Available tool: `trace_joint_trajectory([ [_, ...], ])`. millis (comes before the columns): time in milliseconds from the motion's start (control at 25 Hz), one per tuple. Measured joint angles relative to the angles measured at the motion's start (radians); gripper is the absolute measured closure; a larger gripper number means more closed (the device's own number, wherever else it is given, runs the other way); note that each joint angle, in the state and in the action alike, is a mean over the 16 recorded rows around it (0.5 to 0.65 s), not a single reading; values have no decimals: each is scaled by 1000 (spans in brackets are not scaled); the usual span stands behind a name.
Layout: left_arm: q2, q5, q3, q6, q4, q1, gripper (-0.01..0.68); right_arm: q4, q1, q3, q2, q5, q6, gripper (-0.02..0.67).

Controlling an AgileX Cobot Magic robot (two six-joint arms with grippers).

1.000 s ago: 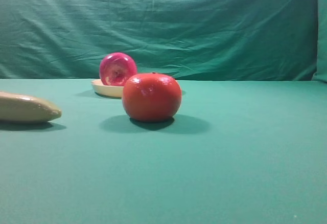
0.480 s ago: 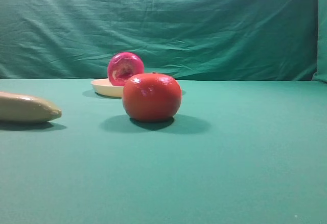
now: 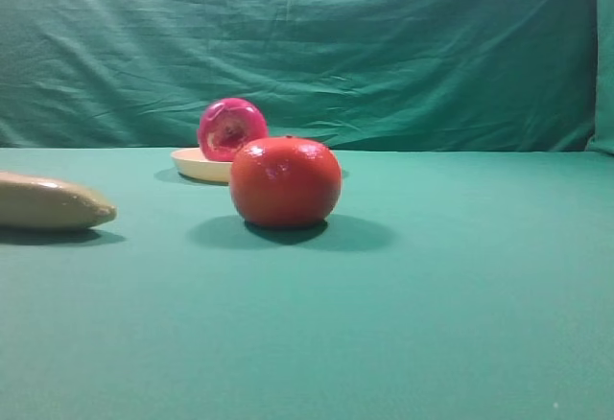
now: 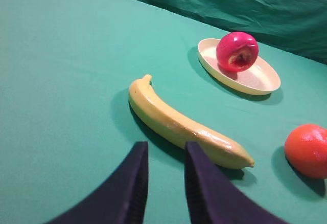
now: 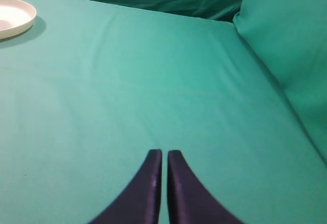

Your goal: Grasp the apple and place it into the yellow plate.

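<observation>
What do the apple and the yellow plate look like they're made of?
Apple: probably glossy plastic, a replica, judging by its even magenta skin with sharp highlights. Yellow plate: smooth, semi-matte cream plastic or melamine by its look, with a uniform colour and a soft sheen. Neither material is certain.

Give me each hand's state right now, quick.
Left hand: open, holding nothing, above the cloth near the banana.
Right hand: closed, holding nothing, fingers together over bare green cloth.
</observation>
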Motion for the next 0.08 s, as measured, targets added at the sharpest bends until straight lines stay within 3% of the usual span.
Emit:
trace_joint_trajectory([
  [80,0,0,0,0,0,0,516,0,0,0,0,0,0,649],
])
